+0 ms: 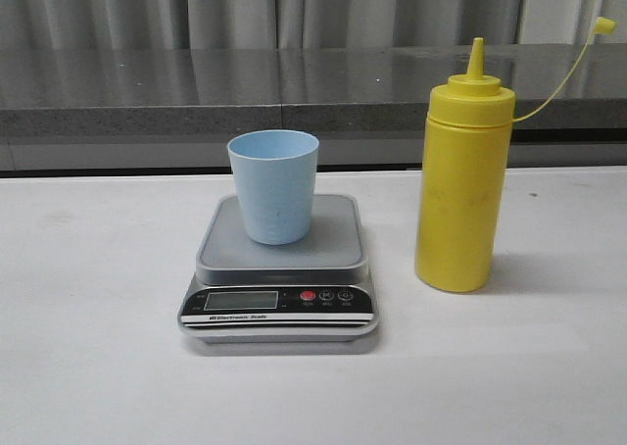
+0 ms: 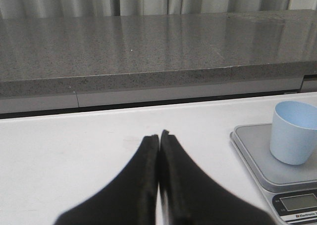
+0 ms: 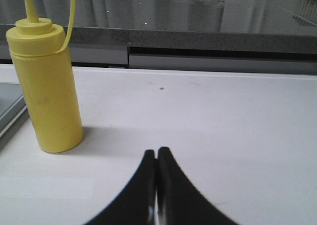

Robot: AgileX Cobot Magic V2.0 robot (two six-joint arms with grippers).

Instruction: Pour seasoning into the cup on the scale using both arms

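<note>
The light blue cup [image 1: 274, 185] stands upright on the silver-grey scale [image 1: 279, 269] at the table's middle. The yellow seasoning bottle [image 1: 462, 185] stands upright to the right of the scale, its tethered cap [image 1: 604, 25] hanging open off the nozzle. Neither arm shows in the front view. My left gripper [image 2: 159, 136] is shut and empty over the white table, left of the scale [image 2: 257, 158] and cup [image 2: 293, 132]. My right gripper [image 3: 156, 151] is shut and empty, right of the bottle [image 3: 47, 86] and apart from it.
A grey stone ledge [image 1: 294, 87] runs along the back of the white table [image 1: 98, 347], with curtains behind it. The scale's edge [image 3: 10, 113] shows beside the bottle in the right wrist view.
</note>
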